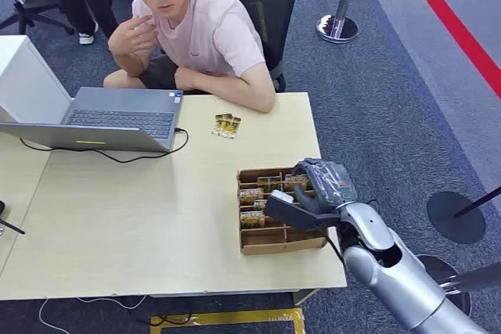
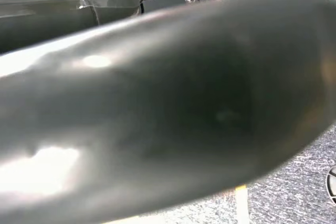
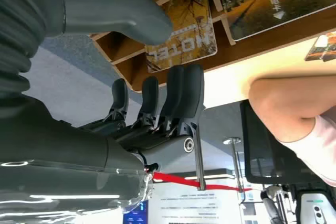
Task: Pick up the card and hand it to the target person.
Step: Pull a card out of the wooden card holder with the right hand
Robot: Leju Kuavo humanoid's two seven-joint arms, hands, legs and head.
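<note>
R hand over cardboard tray, tabletop's right front corner; fingers apart, holding nothing | cards in tray, exact count unclear | 2 cards at far edge by 1 person | 1 laptop far left

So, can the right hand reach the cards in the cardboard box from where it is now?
Probably yes. The right hand hovers open directly over the cardboard box, and nothing lies between its fingers and the cards standing in the compartments.

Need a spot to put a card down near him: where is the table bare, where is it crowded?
Bare: the wide stretch of table between the laptop and the box. Crowded: around the loose cards by the person's arm, and the box under the right hand.
</note>
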